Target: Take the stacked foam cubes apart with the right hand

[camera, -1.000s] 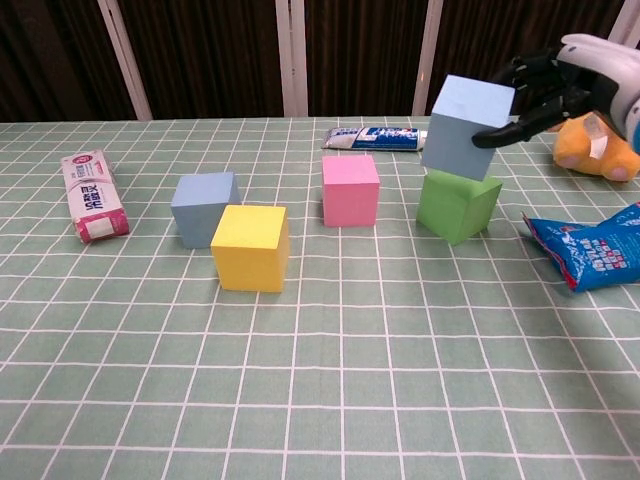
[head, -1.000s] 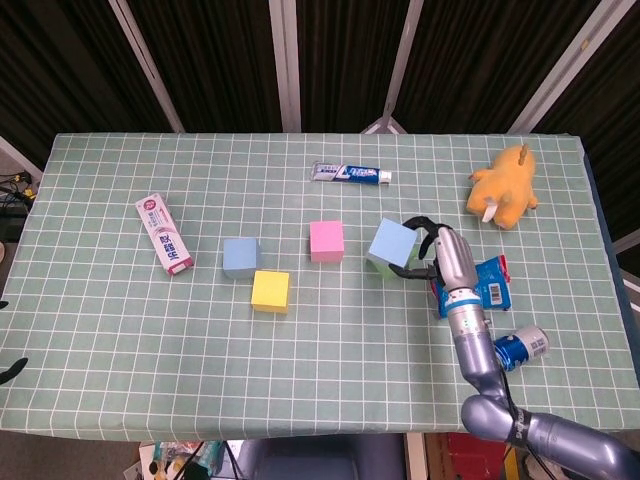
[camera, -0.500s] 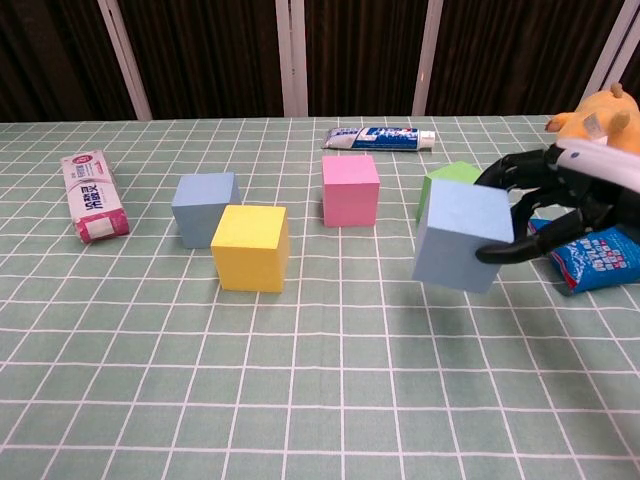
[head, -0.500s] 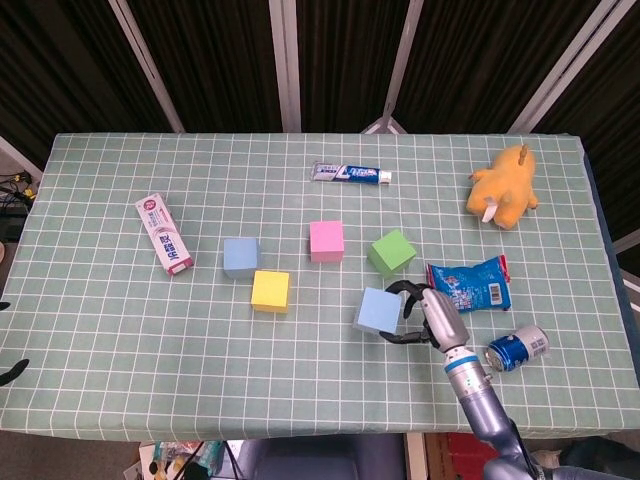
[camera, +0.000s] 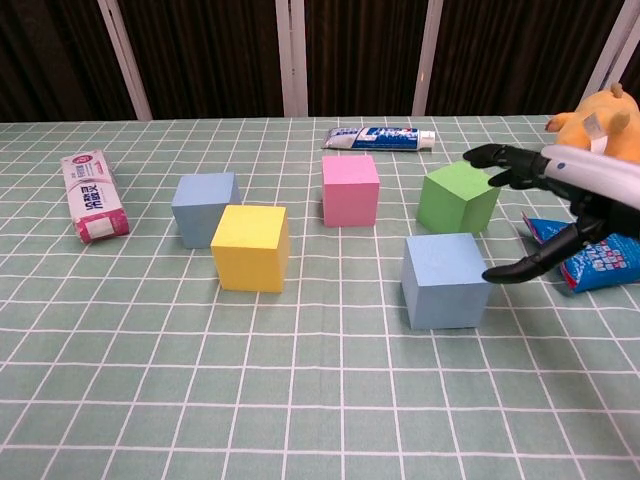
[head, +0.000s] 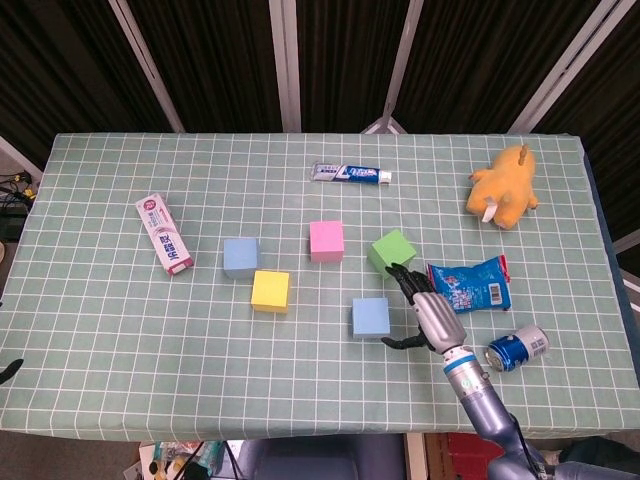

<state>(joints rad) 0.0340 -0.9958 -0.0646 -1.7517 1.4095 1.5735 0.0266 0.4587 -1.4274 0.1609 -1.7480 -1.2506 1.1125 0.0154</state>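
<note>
I am working in a robot test room, not a home: the desk (head: pixel 120 330) wears a green checked cloth (camera: pixel 300 400), black curtains (head: pixel 210 60) on metal posts (head: pixel 285 60) close off the back, and unrelated props lie about, toothpaste (head: pixel 350 174), plush toy (head: pixel 503 186), drink can (head: pixel 517 346).

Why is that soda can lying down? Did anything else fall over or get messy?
The can lies on its side near the table's right edge, by the blue snack bag. The green cube sits turned at an angle to the grid. No spill or damage shows.
</note>
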